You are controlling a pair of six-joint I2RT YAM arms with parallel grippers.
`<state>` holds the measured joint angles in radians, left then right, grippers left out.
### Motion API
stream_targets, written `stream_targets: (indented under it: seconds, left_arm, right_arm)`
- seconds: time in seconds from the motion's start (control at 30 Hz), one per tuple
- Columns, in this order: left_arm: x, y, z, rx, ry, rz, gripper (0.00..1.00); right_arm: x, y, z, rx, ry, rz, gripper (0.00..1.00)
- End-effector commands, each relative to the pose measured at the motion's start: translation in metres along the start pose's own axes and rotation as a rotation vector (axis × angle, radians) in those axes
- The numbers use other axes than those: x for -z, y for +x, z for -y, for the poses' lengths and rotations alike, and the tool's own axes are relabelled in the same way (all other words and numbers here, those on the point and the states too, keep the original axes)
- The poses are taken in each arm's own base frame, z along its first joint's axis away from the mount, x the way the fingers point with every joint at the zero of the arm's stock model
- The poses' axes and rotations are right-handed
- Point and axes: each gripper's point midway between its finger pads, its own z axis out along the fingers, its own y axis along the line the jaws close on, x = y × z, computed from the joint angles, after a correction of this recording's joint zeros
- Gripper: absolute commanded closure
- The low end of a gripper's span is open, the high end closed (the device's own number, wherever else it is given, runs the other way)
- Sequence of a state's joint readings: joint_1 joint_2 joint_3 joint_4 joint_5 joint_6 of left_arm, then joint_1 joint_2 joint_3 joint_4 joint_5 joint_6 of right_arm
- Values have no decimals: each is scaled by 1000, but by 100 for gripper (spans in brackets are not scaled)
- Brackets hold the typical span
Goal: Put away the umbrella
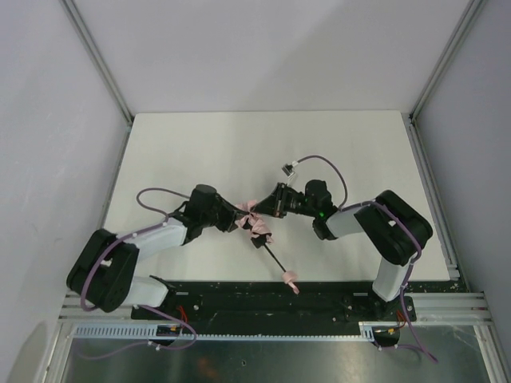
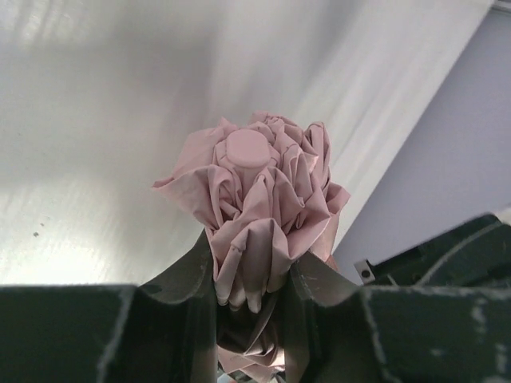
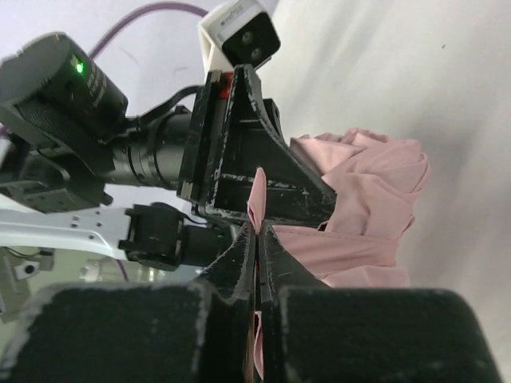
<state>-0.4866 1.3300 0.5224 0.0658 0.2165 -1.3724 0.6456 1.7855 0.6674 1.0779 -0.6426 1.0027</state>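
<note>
The pale pink umbrella is held collapsed above the table's front middle. Its slim black shaft runs toward the near edge and ends in the small pink handle. My left gripper is shut on the bunched pink canopy, whose round cap faces the camera. My right gripper meets it from the right and is shut on a thin flap of the pink fabric. More of the canopy bulges to the right of its fingers. The two grippers nearly touch.
The left arm's black gripper body and its wrist camera fill the upper left of the right wrist view. White walls with metal corner posts enclose the white table. A black rail runs along the near edge.
</note>
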Motion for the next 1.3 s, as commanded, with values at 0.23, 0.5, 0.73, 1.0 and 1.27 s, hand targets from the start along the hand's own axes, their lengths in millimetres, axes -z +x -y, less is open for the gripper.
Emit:
stream_targets:
  seconds: [0.23, 0.5, 0.73, 1.0, 1.27]
  left_arm:
    - [-11, -46, -88, 17, -386, 203, 100]
    - [-17, -49, -107, 14, -458, 227, 100]
    - [-13, -57, -115, 16, -444, 326, 100]
    - [-16, -53, -131, 66, -459, 379, 100]
    - [-18, -50, -128, 81, -456, 366, 100]
  right_arm:
    - [-11, 34, -120, 457, -326, -71, 100]
    - [-21, 64, -117, 516, -281, -140, 100]
    - [3, 16, -180, 234, -450, 139, 100]
    - [22, 1, -225, 136, -605, 211, 100]
    - [8, 58, -208, 382, -469, 29, 100]
